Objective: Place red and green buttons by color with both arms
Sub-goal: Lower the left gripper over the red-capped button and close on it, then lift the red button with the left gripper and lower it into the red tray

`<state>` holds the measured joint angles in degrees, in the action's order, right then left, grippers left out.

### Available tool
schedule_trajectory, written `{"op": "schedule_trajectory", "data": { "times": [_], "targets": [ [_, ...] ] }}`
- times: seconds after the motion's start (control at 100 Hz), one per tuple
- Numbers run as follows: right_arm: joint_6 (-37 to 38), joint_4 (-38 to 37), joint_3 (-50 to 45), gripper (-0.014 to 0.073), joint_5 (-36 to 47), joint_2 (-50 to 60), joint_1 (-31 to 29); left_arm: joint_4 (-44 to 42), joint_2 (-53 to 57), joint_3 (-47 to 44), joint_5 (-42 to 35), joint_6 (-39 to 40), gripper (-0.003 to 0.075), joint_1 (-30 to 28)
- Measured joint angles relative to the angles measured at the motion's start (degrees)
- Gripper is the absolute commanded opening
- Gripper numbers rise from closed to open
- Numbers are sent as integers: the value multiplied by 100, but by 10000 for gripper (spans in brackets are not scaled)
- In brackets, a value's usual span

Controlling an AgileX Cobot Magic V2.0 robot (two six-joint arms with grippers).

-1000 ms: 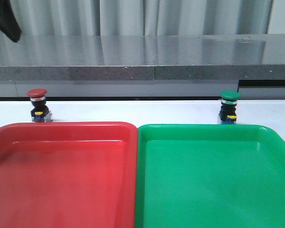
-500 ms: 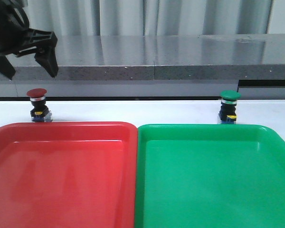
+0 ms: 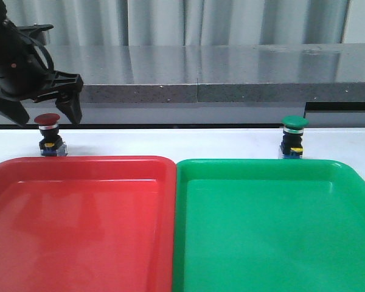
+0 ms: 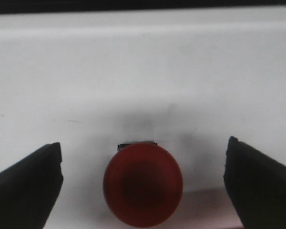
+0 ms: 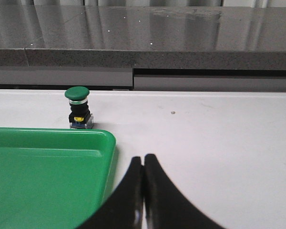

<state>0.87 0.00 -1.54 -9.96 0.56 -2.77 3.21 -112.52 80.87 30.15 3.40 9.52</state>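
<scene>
Above the red button (image 3: pixel 47 119) at the far-left edge of the white table (image 3: pixel 170 141), the left gripper (image 3: pixel 44 114) now hangs with fingers spread wide either side of the cap; at first only a dark scrap of it showed in the upper corner, so it has descended, and now moves slowly. Left wrist view confirms: red cap centred between the two fingers (image 4: pixel 26 183), no contact, nothing held. Grasp looks imminent. Red button stands upright just behind the red tray (image 3: pixel 79 164); green button (image 3: pixel 294 123) likewise behind the green tray (image 3: pixel 261 167), untouched. Right gripper (image 5: pixel 143 164) is closed, empty, well short of the green button.
</scene>
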Motion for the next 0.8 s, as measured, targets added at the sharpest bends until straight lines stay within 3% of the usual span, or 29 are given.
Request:
{"op": "schedule_trajectory", "data": {
  "times": [0.5, 0.66, 0.8],
  "targets": [
    [0, 0, 0, -67, 0, 0, 0, 0, 0, 4, -75, 0, 150, 0],
    [0, 0, 0, -67, 0, 0, 0, 0, 0, 4, -75, 0, 73, 0],
    [0, 0, 0, -67, 0, 0, 0, 0, 133, 4, 94, 0, 61, 0]
  ]
}}
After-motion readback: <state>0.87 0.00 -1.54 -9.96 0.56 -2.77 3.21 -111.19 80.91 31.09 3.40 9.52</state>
